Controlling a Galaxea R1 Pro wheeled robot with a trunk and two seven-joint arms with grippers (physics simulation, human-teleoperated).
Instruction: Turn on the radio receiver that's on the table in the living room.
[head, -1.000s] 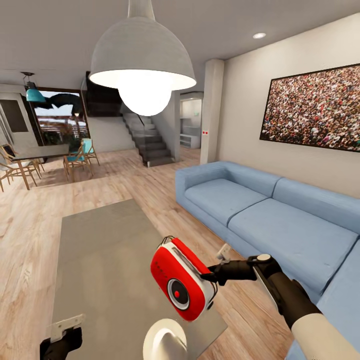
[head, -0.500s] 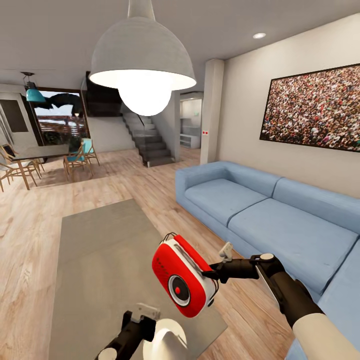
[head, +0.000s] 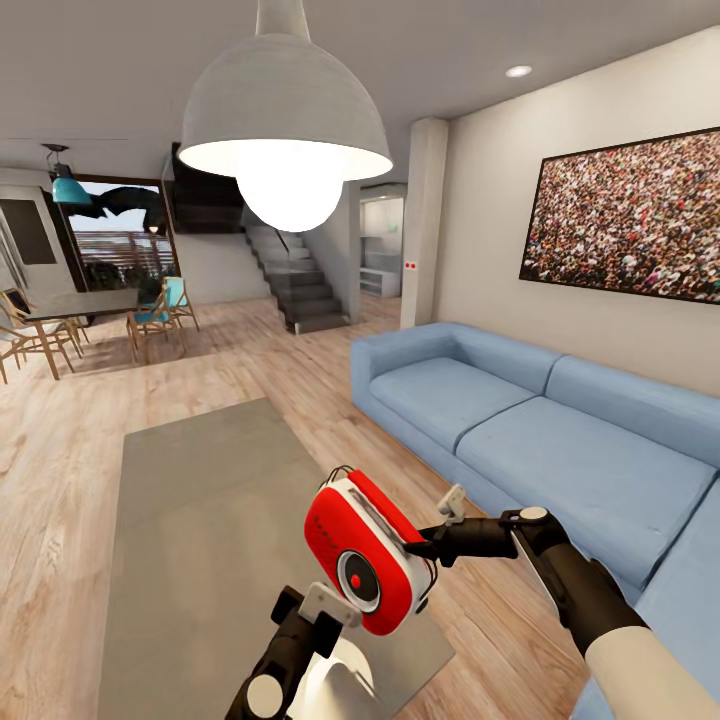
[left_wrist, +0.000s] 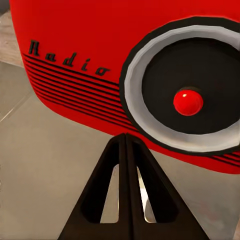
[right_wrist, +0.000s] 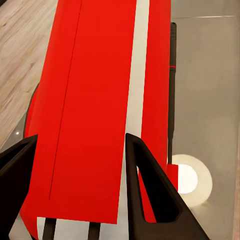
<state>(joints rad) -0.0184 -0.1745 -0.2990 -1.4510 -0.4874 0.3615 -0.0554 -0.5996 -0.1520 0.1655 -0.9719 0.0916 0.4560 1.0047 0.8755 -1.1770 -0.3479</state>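
We see our left gripper (head: 325, 608) at about 6 o'clock in the head view. Its two fingers (left_wrist: 127, 200) are pressed flat together, so it is closed and holds nothing. The tips point at the front of the red radio receiver (head: 367, 556), just below the round dial (left_wrist: 187, 97) with its red button (left_wrist: 188, 101). We cannot tell if they touch it.

The radio receiver is up in the air above the near end of the grey bench (head: 200, 520). It is tilted, with its thin handle (head: 335, 476) toward 11 o'clock.

Our right gripper (head: 428, 552) grips the radio receiver from 3 o'clock, with one black finger (right_wrist: 147, 185) on each side of its body.

The blue sofa (head: 540, 440) stands at 3 o'clock beside the bench.
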